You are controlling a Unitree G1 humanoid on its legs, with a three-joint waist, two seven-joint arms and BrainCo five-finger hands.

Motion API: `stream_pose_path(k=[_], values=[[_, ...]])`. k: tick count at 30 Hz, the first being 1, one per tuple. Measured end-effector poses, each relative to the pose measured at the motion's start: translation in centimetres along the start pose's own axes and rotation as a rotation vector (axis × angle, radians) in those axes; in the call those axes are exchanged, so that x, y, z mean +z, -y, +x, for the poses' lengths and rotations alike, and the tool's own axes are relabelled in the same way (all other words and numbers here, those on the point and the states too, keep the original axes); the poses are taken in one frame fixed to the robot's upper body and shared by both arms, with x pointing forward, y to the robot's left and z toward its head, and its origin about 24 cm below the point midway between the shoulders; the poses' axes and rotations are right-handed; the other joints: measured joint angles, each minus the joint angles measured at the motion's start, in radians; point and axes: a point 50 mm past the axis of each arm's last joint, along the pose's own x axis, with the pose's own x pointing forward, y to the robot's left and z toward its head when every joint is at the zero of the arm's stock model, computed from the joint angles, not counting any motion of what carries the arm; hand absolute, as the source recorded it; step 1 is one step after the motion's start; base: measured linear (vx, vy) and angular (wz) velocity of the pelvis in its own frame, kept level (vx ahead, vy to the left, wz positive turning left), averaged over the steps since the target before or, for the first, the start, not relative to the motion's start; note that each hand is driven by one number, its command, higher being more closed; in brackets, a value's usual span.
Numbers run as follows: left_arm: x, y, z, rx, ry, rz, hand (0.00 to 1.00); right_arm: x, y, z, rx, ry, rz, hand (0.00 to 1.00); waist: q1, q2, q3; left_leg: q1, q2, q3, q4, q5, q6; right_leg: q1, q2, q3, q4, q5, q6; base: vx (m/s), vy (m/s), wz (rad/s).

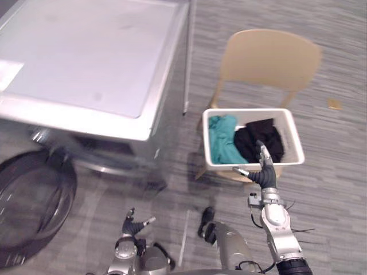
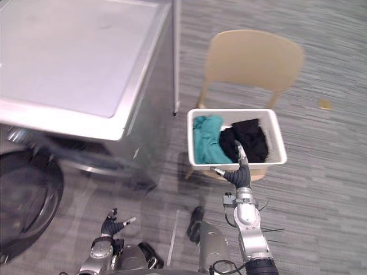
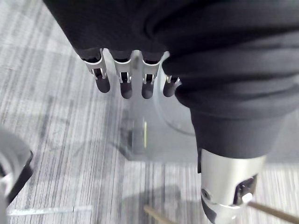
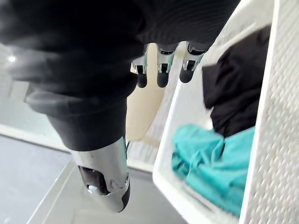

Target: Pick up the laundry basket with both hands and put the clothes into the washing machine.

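Inside basket, teal cloth, black cloth

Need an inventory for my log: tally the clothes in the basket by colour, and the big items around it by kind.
Teal garment: 1
Black garment: 1
Laundry basket: 1
Chair: 1
Washing machine: 1
Total: 5

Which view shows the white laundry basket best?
The left eye view: it shows the laundry basket almost whole, on the chair, with a teal garment and a black garment inside. The right eye view shows much the same. The right wrist view gives a close part of its rim and perforated wall.
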Motion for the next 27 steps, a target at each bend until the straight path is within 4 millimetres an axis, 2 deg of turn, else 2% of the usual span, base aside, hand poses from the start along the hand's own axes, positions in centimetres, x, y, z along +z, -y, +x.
stream_pose_path(k=[1, 2, 3, 4, 5, 6, 7, 8, 10, 13, 17, 19, 20, 22, 25, 27], values=[[0.0, 0.1, 0.0, -0.005, 0.000, 0.005, 0.00, 0.0, 0.1, 0.1, 0.002, 0.002, -0.004, 0.00, 0.000, 0.001, -0.001, -0.021, -0.013, -0.042, 0.024, -0.024, -0.015, 0.007, 0.001, 0.015, -0.006, 0.001, -0.001, 0.23, 0.014, -0.66], [0.3, 0.2, 0.1, -0.009, 0.014, 0.005, 0.00, 0.1, 0.2, 0.4, -0.005, 0.008, -0.009, 0.00, 0.005, 0.000, -0.001, -0.063, -0.060, -0.123, 0.011, -0.084, -0.062, 0.020, 0.000, 0.051, -0.020, 0.003, -0.001, 0.22, 0.029, -0.59], [0.3, 0.2, 0.1, -0.010, 0.016, 0.006, 0.00, 0.1, 0.2, 0.6, -0.007, 0.006, -0.011, 0.00, 0.005, 0.000, -0.001, -0.071, -0.083, -0.150, -0.016, -0.102, -0.070, 0.027, 0.000, 0.065, -0.030, 0.005, 0.003, 0.21, 0.046, -0.68], [0.4, 0.3, 0.1, -0.014, 0.024, 0.009, 0.00, -0.1, 0.2, 1.0, -0.008, -0.004, -0.015, 0.00, 0.010, 0.000, -0.001, -0.077, -0.131, -0.196, -0.101, -0.127, -0.082, 0.042, -0.003, 0.088, -0.047, 0.012, 0.011, 0.18, 0.119, -0.59], [0.5, 0.6, 0.1, -0.020, 0.027, 0.006, 0.00, -0.5, 0.3, 1.5, -0.022, -0.023, -0.026, 0.00, 0.012, 0.001, -0.002, -0.079, -0.202, -0.260, -0.278, -0.139, -0.091, 0.059, -0.013, 0.118, -0.067, 0.025, 0.028, 0.17, 0.141, -0.58], [0.5, 0.7, 0.1, -0.024, 0.028, 0.004, 0.00, -0.7, 0.3, 1.7, -0.024, -0.032, -0.031, 0.00, 0.014, 0.005, -0.004, -0.079, -0.228, -0.288, -0.361, -0.135, -0.097, 0.062, -0.017, 0.127, -0.075, 0.031, 0.036, 0.17, 0.220, -0.55], [0.5, 1.3, -0.1, -0.038, 0.024, -0.002, 0.00, -0.9, 0.5, 2.1, -0.027, -0.046, -0.049, 0.00, 0.016, 0.024, -0.015, -0.066, -0.264, -0.345, -0.540, -0.096, -0.134, 0.061, -0.015, 0.145, -0.091, 0.042, 0.054, 0.10, 0.241, -0.60], [0.5, 1.6, 0.0, -0.046, 0.020, -0.004, 0.00, -1.3, 0.5, 2.4, -0.032, -0.069, -0.060, 0.00, 0.035, 0.024, -0.024, -0.054, -0.287, -0.343, -0.586, -0.031, -0.126, 0.062, -0.019, 0.178, -0.115, 0.058, 0.082, 0.10, 0.238, -0.61], [0.3, 1.6, -0.1, -0.051, 0.010, 0.007, 0.00, -1.3, 0.6, 2.6, -0.036, -0.072, -0.078, 0.00, 0.038, 0.017, -0.032, -0.042, -0.327, -0.329, -0.608, -0.030, -0.122, 0.089, -0.046, 0.187, -0.176, 0.082, 0.117, 0.10, 0.174, -0.15], [0.3, 1.5, 0.0, -0.051, 0.011, 0.016, 0.00, -1.6, 0.4, 3.5, -0.022, -0.088, -0.114, 0.00, 0.041, 0.009, -0.037, -0.037, -0.378, -0.326, -0.641, -0.017, -0.099, 0.099, -0.090, 0.184, -0.210, 0.100, 0.144, 0.07, 0.203, 0.18], [0.2, 0.7, 0.2, -0.035, 0.010, 0.031, 0.00, -1.7, -1.2, 5.5, 0.044, -0.121, -0.163, 0.00, 0.055, 0.006, -0.036, -0.057, -0.394, -0.328, -0.645, -0.014, -0.092, 0.084, -0.105, 0.183, -0.222, 0.111, 0.156, 0.00, 0.071, 0.05], [0.7, 0.1, 0.5, -0.017, 0.022, 0.032, 0.00, -0.8, -2.1, 7.3, 0.083, -0.098, -0.207, 0.00, 0.068, 0.009, -0.013, -0.102, -0.389, -0.333, -0.623, -0.013, -0.090, 0.051, -0.100, 0.183, -0.220, 0.123, 0.153, -0.05, 0.004, 0.03], [1.4, -0.1, 0.8, -0.009, 0.037, 0.032, 0.00, 0.3, -2.1, 8.7, 0.094, -0.072, -0.239, 0.00, 0.070, 0.013, 0.021, -0.131, -0.383, -0.345, -0.602, -0.015, -0.087, 0.038, -0.096, 0.178, -0.219, 0.131, 0.149, -0.10, -0.001, 0.13], [2.7, -0.6, 1.4, 0.009, 0.069, 0.026, 0.00, 2.8, -1.6, 11.4, 0.078, -0.012, -0.281, 0.00, 0.088, 0.016, 0.082, -0.189, -0.380, -0.356, -0.575, -0.015, -0.084, -0.004, -0.087, 0.175, -0.212, 0.142, 0.146, -0.16, 0.011, 0.09], [3.4, -0.6, 1.7, 0.017, 0.083, 0.014, 0.00, 4.8, 0.2, 14.0, 0.025, -0.007, -0.342, 0.00, 0.103, 0.027, 0.120, -0.272, -0.381, -0.389, -0.565, -0.002, -0.065, -0.066, -0.088, 0.144, -0.202, 0.149, 0.141, -0.12, -0.003, 0.25], [3.4, -0.5, 1.8, 0.027, 0.073, -0.006, 0.00, 5.3, 0.7, 14.7, -0.001, -0.011, -0.366, 0.00, 0.122, 0.029, 0.123, -0.308, -0.381, -0.399, -0.563, 0.007, -0.058, -0.095, -0.088, 0.133, -0.202, 0.155, 0.137, -0.04, -0.010, 0.24]])
